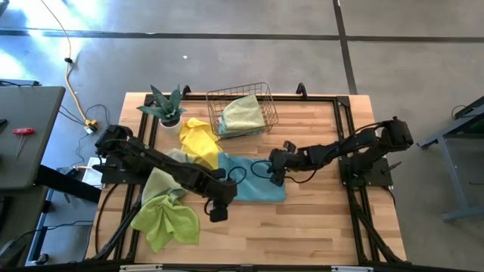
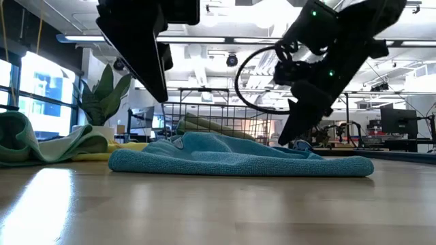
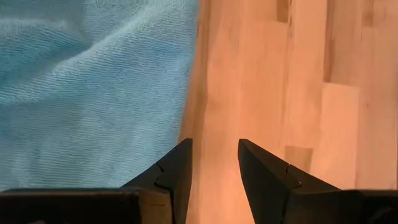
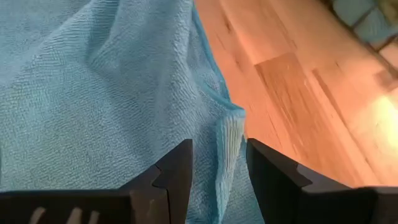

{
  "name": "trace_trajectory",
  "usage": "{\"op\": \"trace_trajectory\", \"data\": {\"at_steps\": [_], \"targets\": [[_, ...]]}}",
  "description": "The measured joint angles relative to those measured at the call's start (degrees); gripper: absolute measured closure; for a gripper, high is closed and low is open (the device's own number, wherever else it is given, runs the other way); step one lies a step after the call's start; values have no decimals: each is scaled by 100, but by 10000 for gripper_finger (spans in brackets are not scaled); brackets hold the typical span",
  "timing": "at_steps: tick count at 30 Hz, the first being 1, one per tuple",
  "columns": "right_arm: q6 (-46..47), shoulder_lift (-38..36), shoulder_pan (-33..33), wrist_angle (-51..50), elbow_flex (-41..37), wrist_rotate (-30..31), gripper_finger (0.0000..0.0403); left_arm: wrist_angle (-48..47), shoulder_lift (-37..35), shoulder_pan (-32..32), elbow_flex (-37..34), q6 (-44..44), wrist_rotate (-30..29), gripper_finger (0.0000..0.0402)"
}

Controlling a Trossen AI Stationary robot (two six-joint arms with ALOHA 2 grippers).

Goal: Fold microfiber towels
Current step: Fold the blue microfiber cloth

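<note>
On the wooden table, a light blue towel lies spread and slightly rumpled near the middle, between the two arms. Above its near-left corner hangs the left gripper, fingers apart with a small gap and nothing between them; one finger sits over the cloth's edge, the other over bare wood. Over the towel's far-right corner is the right gripper, its fingers likewise slightly apart, straddling a raised fold of the hem without pinching it.

A yellow towel lies just beyond the blue one, touching it, beside a spiky potted plant. A pale sage towel and a lime green towel are heaped at the left edge, under the left arm. A wire basket at the back holds another pale green towel, folded.
</note>
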Motion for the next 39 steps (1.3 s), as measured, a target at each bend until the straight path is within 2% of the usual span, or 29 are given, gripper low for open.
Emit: {"op": "trace_trajectory", "data": {"at_steps": [6,13,18,25,29,34,39], "targets": [[157,0,38,172,-205,540,259,130,2,-118,0,-247,-201,284],[89,11,-18,218,-214,533,259,148,2,-125,0,-356,-335,284],[250,212,-95,341,-214,251,259,146,4,-125,0,-475,-365,284],[225,422,-103,484,-214,716,263,159,4,-173,0,-625,-465,284],[225,511,-219,604,-214,323,299,185,7,-197,-2,-656,-481,284],[245,522,-283,621,-214,-28,389,186,7,-197,-2,-751,-505,284],[657,482,-272,421,-149,-40,395,185,7,-197,-2,-787,-507,284]]}}
